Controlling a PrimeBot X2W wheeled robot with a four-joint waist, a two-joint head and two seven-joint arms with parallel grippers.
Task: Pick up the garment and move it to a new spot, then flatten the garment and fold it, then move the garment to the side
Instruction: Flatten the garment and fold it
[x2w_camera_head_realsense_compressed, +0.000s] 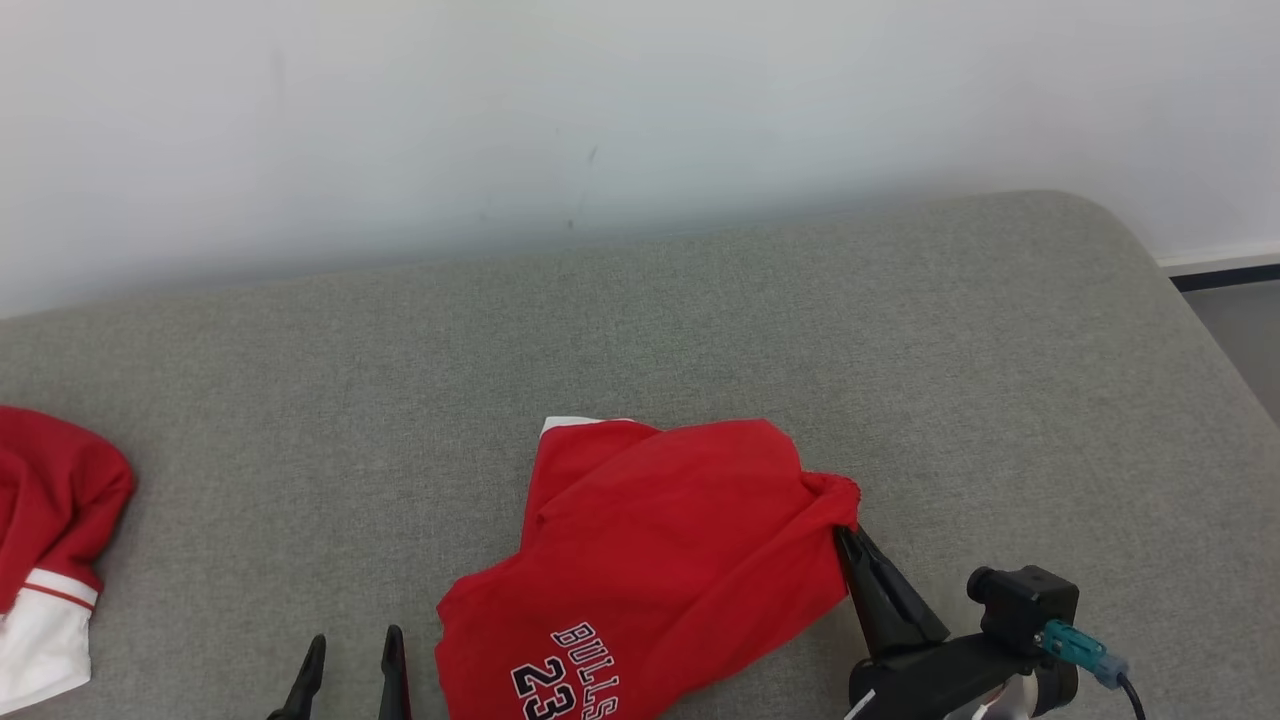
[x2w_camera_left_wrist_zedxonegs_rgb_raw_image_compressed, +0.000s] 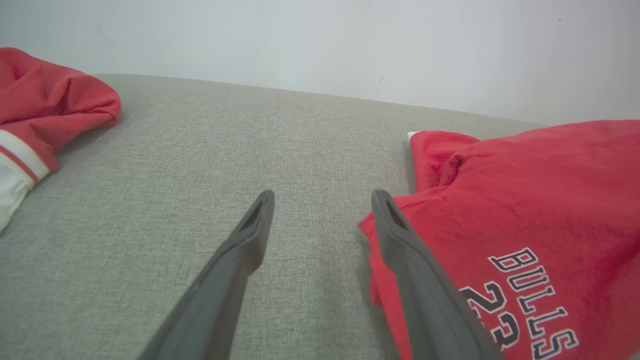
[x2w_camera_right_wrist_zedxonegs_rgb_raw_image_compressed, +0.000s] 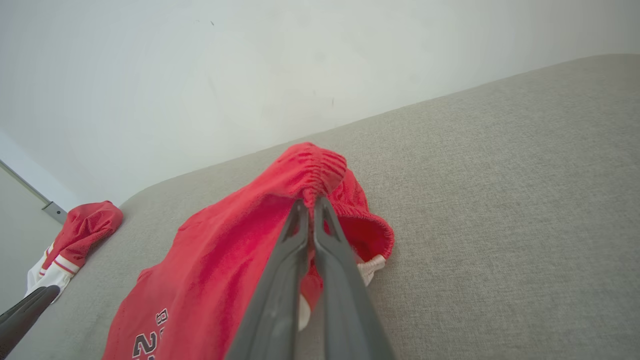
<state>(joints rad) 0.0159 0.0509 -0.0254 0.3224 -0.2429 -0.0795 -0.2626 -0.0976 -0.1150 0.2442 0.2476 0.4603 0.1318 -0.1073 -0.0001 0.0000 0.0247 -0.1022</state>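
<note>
The garment (x2w_camera_head_realsense_compressed: 650, 560) is a pair of red shorts with "BULLS 23" printed on it, lying crumpled on the grey cushion near the front middle. My right gripper (x2w_camera_head_realsense_compressed: 848, 535) is shut on the gathered elastic waistband (x2w_camera_right_wrist_zedxonegs_rgb_raw_image_compressed: 317, 172) at the garment's right corner, lifting that corner a little. In the right wrist view the two fingers (x2w_camera_right_wrist_zedxonegs_rgb_raw_image_compressed: 295, 250) meet on the red fabric (x2w_camera_right_wrist_zedxonegs_rgb_raw_image_compressed: 225, 260). My left gripper (x2w_camera_head_realsense_compressed: 350, 650) stands open just left of the garment (x2w_camera_left_wrist_zedxonegs_rgb_raw_image_compressed: 525, 210), its right finger (x2w_camera_left_wrist_zedxonegs_rgb_raw_image_compressed: 400, 240) close beside the fabric's edge, nothing between the jaws.
A second red garment with white trim (x2w_camera_head_realsense_compressed: 45, 540) lies at the cushion's far left edge (x2w_camera_left_wrist_zedxonegs_rgb_raw_image_compressed: 45, 110). The grey cushion (x2w_camera_head_realsense_compressed: 700, 330) runs back to a white wall; its right end is rounded, with floor beyond (x2w_camera_head_realsense_compressed: 1240, 320).
</note>
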